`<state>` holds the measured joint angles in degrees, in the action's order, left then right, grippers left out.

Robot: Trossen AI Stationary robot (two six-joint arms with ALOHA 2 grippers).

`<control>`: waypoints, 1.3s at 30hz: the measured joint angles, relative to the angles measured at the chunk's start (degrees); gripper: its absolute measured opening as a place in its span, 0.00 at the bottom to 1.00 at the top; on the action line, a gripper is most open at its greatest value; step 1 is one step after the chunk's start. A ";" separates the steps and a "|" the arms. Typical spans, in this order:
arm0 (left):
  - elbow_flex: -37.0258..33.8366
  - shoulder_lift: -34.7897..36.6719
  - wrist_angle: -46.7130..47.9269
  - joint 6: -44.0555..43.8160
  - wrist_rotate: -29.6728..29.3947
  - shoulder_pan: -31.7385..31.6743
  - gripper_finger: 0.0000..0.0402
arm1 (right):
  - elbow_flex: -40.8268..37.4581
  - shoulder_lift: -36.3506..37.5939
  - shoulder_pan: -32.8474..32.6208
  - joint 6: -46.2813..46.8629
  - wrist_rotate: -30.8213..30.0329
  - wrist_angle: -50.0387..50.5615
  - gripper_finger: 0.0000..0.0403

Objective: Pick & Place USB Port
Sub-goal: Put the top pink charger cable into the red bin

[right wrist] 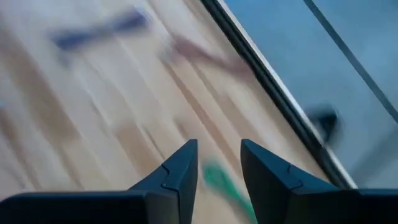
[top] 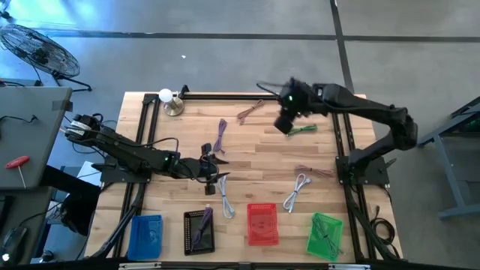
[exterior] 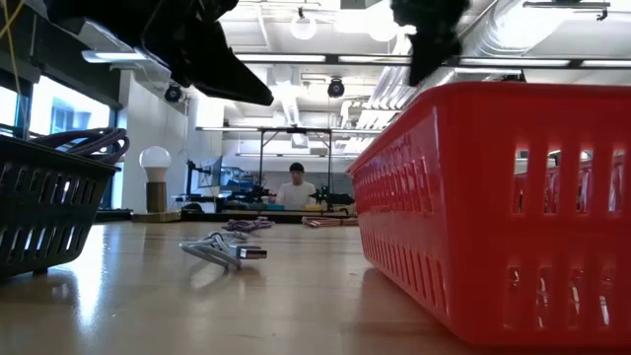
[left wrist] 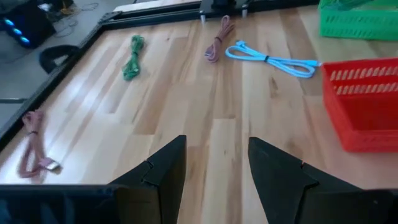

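Note:
Several coiled USB cables lie flat on the wooden table: green (top: pixel 304 129), purple (top: pixel 220 135), brown (top: pixel 250 112), pink (top: pixel 313 172), light blue (top: pixel 296 191) and white (top: pixel 223 196). My right gripper (top: pixel 285 120) is open and empty, raised over the far part of the table. The green cable (right wrist: pixel 221 180) shows blurred on the table beyond its fingers. My left gripper (top: pixel 214 166) is open and empty above the table's middle, close to the white cable. In its wrist view (left wrist: pixel 214 168) nothing lies between the fingers.
Along the near edge stands a row of baskets: blue (top: pixel 146 234), black (top: pixel 199 229) with a purple cable inside, red (top: pixel 262 223), and green (top: pixel 324 234) with a green cable inside. A lamp (top: pixel 169 101) stands at the far left corner. A person (exterior: pixel 296 187) sits in the room beyond.

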<state>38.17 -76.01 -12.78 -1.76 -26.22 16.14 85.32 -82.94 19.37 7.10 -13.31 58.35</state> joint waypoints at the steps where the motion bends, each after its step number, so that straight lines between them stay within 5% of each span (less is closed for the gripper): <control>1: 0.00 0.00 -0.09 0.38 -0.73 0.00 0.42 | 0.00 -0.68 1.08 -3.52 3.10 -3.55 0.28; 6: 0.00 0.00 -0.05 1.53 -4.43 0.00 0.42 | 0.00 -5.34 4.88 -20.23 13.12 -13.84 0.28; 17: 0.00 0.00 5.86 0.85 -6.27 0.00 0.42 | 2.30 -21.74 9.94 -36.55 21.49 -20.87 0.28; 25: 0.00 0.00 9.68 0.42 -7.37 0.00 0.42 | 7.30 -30.96 10.01 -47.49 21.88 -20.89 0.28; 39: 0.00 0.00 11.28 -0.04 -7.04 0.00 0.42 | 23.30 -45.49 10.26 -45.23 21.38 -12.91 0.28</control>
<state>38.17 -76.01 -1.50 -1.80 -33.26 16.14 108.62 -128.43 29.63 -38.13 8.07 45.44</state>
